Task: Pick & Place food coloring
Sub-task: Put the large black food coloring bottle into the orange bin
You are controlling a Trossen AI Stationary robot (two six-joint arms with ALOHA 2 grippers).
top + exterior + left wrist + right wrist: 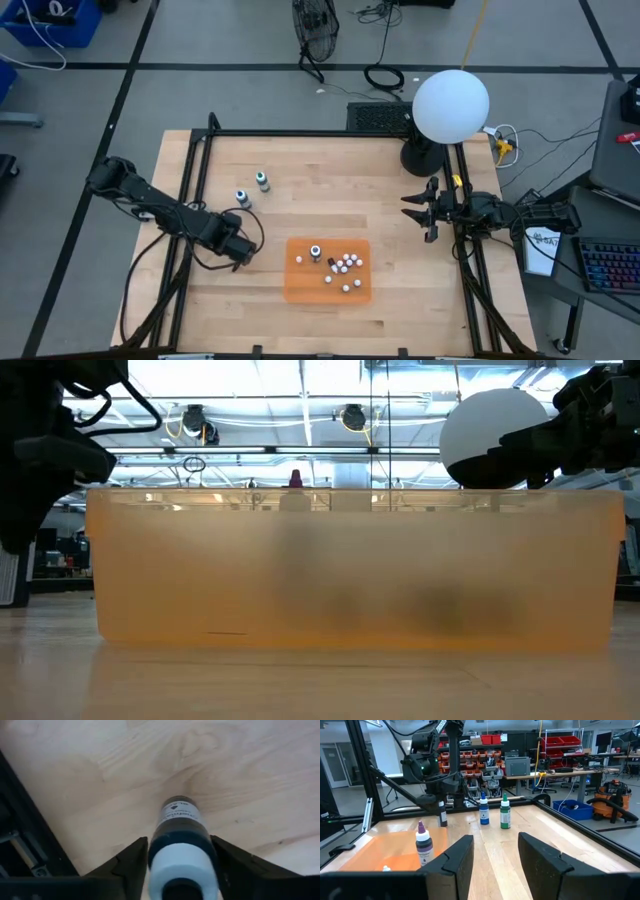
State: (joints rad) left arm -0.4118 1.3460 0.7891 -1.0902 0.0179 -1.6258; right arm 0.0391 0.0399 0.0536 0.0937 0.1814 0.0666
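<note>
- Left wrist view: we saw the left gripper [182,865] closed on a dark food coloring bottle [181,827], pale cap nearest the camera, long axis running forward between the fingers.
- Beside it lay the orange tray [300,285].
- Right gripper [495,852] waited, parted and empty.

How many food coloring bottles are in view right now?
4: a purple bottle standing in the orange tray, a blue bottle and a green bottle upright on the table, a dark bottle held by the left gripper.
</note>
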